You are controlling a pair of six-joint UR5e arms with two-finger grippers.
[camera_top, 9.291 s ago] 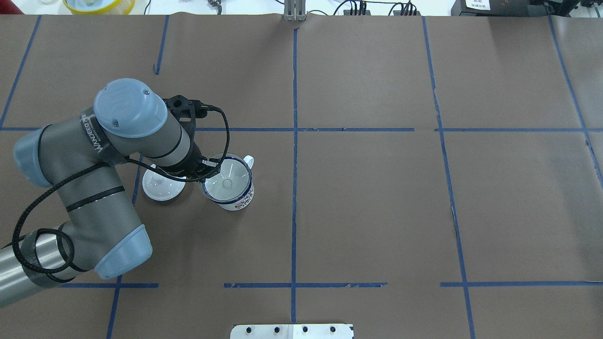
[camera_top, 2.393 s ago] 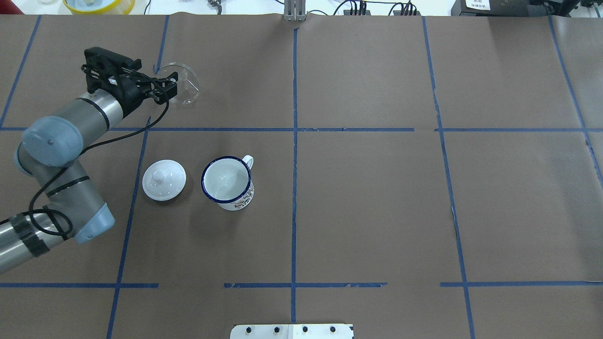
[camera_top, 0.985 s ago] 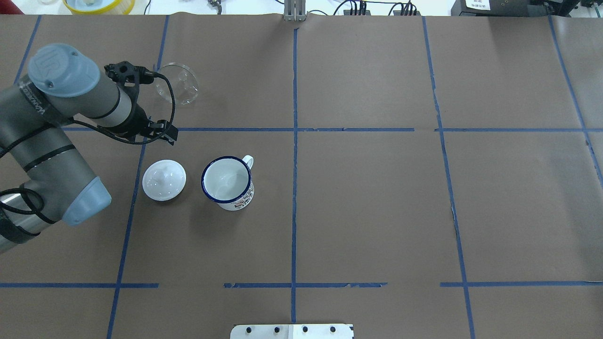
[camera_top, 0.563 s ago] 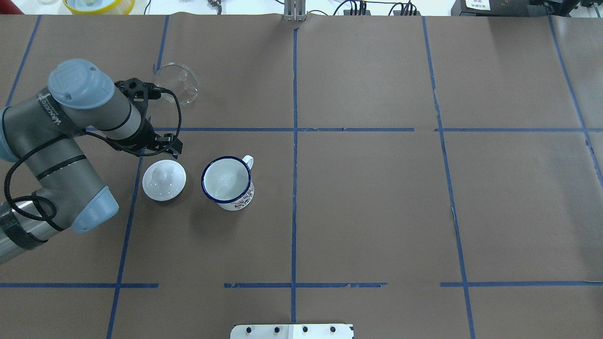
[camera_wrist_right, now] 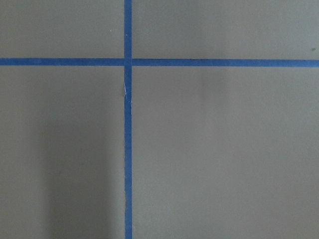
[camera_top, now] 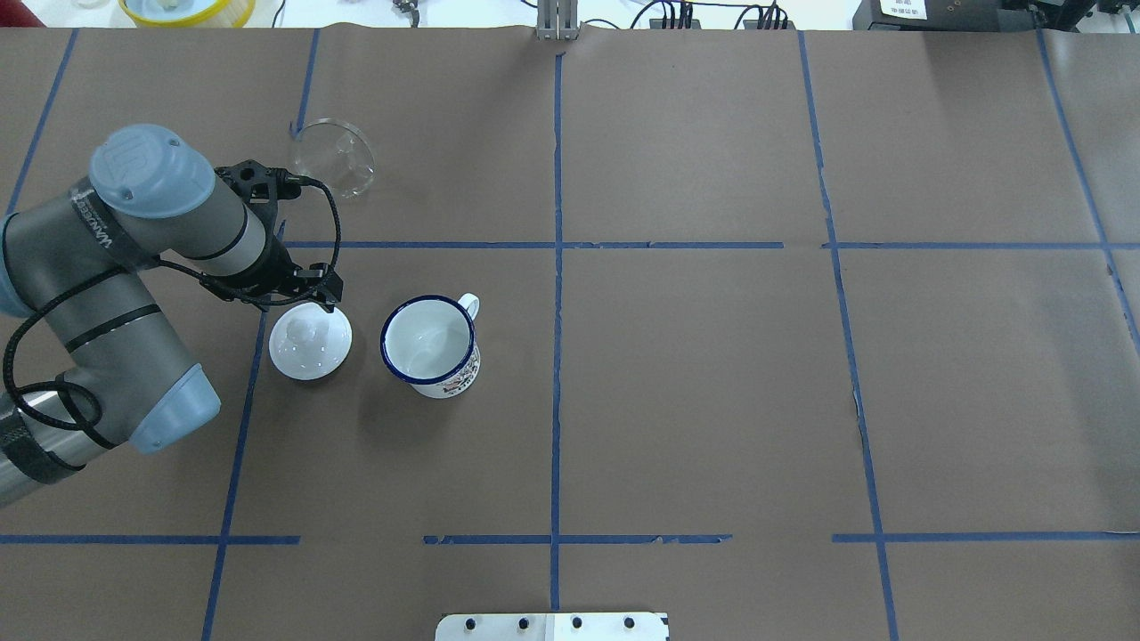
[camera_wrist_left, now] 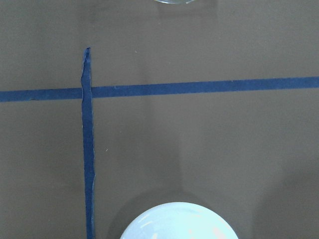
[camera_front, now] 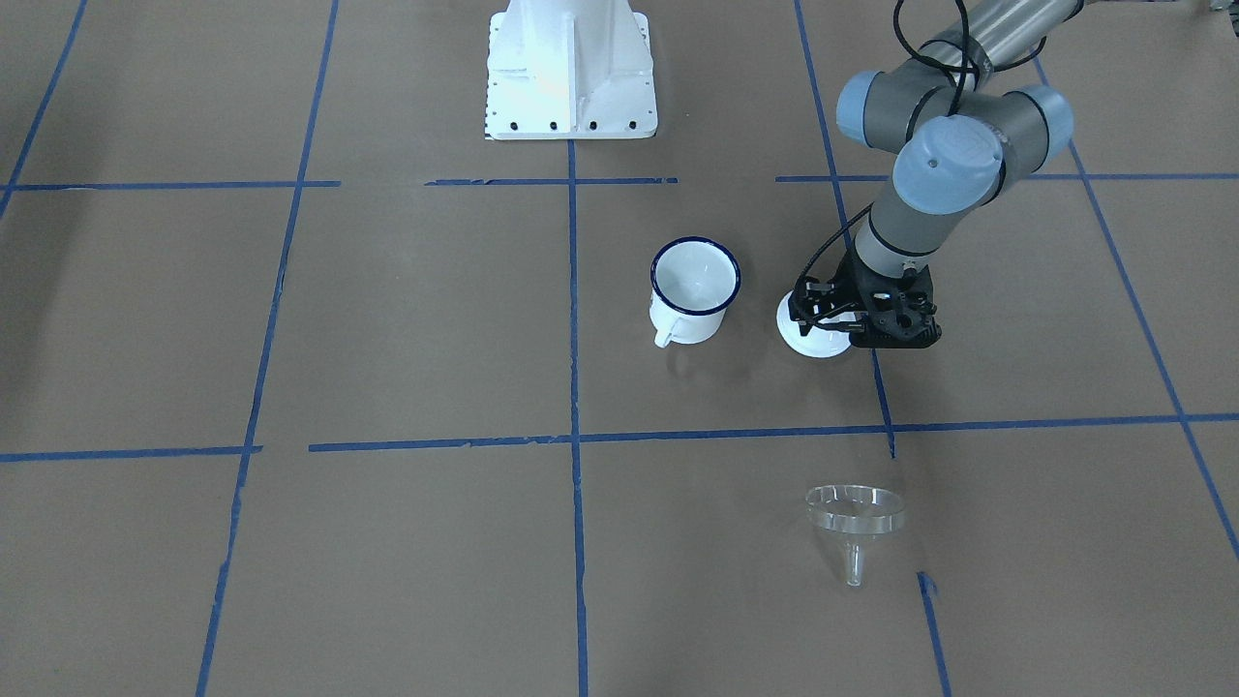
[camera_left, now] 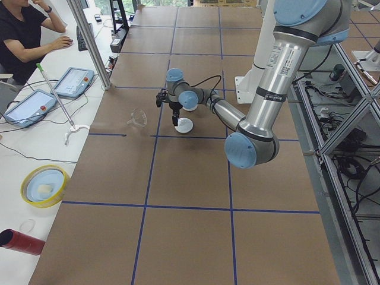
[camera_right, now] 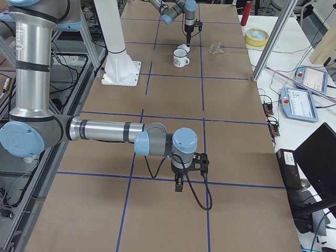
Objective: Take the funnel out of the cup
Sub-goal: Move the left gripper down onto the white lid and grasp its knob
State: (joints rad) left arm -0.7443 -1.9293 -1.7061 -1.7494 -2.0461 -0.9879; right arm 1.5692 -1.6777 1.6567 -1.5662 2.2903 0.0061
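The clear funnel [camera_top: 334,158] rests by itself on the brown table, far left, with its bowl up and spout down in the front-facing view [camera_front: 856,518]. The white mug with the blue rim [camera_top: 430,345] stands upright and empty [camera_front: 694,288]. My left gripper [camera_top: 310,290] hangs above the far edge of the white lid, well apart from funnel and mug. Its jaws look open and empty [camera_front: 826,322]. My right gripper [camera_right: 178,186] shows only in the exterior right view, over the middle of the table. It is empty, but I cannot tell whether it is open or closed.
A round white domed lid with a knob [camera_top: 310,341] lies left of the mug, and its edge shows at the bottom of the left wrist view [camera_wrist_left: 179,221]. Blue tape lines cross the table. A yellow bowl [camera_top: 187,9] sits beyond the far edge.
My left gripper lifted the funnel out of the mug, carried it to the far left, let go, and has come back to hover by the lid. The mug has not moved.
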